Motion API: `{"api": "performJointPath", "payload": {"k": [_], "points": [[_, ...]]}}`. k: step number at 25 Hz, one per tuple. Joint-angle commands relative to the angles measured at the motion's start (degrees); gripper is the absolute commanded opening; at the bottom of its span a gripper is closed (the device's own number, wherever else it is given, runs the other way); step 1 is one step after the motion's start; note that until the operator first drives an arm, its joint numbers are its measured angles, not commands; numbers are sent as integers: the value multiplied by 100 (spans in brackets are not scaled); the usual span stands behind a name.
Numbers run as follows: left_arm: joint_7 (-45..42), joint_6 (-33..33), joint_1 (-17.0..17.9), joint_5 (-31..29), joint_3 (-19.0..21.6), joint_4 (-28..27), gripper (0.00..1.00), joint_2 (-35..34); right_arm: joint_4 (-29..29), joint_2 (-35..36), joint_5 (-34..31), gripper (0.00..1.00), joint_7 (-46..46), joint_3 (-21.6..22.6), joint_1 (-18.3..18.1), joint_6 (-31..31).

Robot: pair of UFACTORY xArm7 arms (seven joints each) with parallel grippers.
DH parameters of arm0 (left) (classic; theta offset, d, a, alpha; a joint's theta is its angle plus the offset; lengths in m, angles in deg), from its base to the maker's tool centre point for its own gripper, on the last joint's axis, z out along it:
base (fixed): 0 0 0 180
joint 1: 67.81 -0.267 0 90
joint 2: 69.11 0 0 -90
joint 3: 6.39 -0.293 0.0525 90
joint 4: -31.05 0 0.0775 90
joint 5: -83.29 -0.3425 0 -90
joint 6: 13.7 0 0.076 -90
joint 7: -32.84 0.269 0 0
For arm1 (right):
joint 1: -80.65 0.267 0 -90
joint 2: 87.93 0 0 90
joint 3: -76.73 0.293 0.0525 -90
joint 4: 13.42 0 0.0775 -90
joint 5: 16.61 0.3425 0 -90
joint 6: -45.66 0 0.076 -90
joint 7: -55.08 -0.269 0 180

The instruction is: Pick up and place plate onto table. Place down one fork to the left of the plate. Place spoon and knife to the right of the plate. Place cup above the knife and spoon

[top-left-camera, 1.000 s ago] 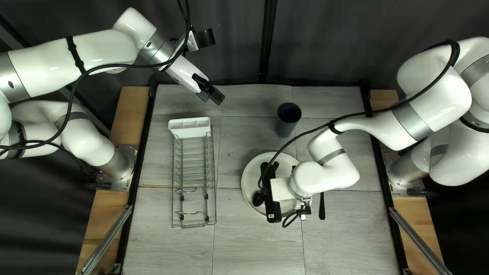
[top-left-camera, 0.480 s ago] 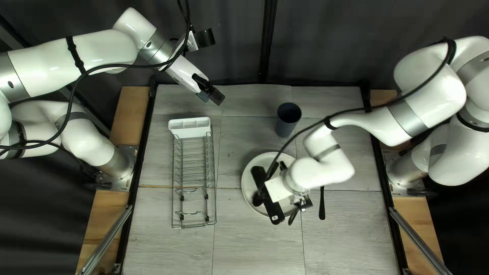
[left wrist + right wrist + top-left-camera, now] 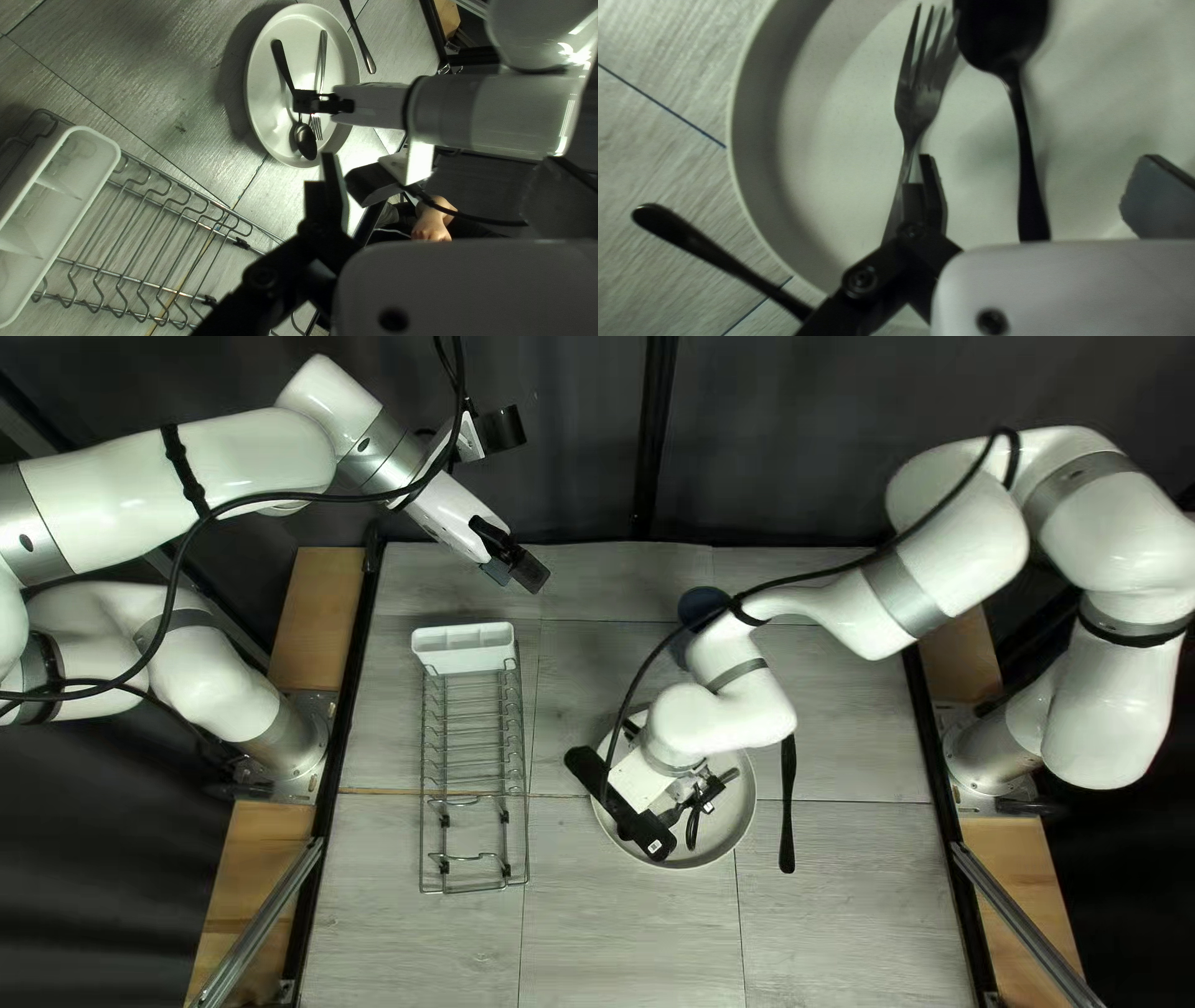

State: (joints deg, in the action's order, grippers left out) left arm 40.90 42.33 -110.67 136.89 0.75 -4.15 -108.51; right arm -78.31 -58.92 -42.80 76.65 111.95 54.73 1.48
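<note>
The left gripper (image 3: pixel 513 569) hangs above the table's far side; in the left wrist view the left gripper (image 3: pixel 439 160) is open, with nothing between its fingers. The right gripper (image 3: pixel 701 799) is over the white plate (image 3: pixel 735 819), partly hidden by its arm. In the right wrist view the right gripper (image 3: pixel 1038 167) stands open, one finger over the handle of the fork (image 3: pixel 918 109). The dark spoon (image 3: pixel 1027 162) lies across the space ahead of it; both utensils are on the plate. Outside the plate lies the dark knife (image 3: pixel 787 803). A blue cup (image 3: pixel 700 602) is partly covered by the arm.
A wire dish rack (image 3: pixel 473 765) with a white utensil holder (image 3: pixel 463 647) stands left of the plate in the top left view. The right arm reaches over the cup and plate. A person's hand (image 3: pixel 433 227) shows past the table edge in the left wrist view.
My right arm has swung leftward and its gripper has turned over the plate. The cup, fully visible before, is partly covered by that arm. My left arm has not moved.
</note>
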Motion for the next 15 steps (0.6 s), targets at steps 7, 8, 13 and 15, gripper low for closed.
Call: {"api": "performJointPath", "payload": {"k": [7,8,13,15], "points": [[0,0,0,0,0,0,100,0,21,127,-145,6,369,27,-45,148],[0,0,0,0,0,0,100,0,11,144,-174,11,395,18,-39,153],[0,0,0,0,0,0,100,0,-40,179,-206,1,459,27,-18,130],[0,0,0,0,0,0,100,0,-34,175,-229,2,450,25,8,121]]}}
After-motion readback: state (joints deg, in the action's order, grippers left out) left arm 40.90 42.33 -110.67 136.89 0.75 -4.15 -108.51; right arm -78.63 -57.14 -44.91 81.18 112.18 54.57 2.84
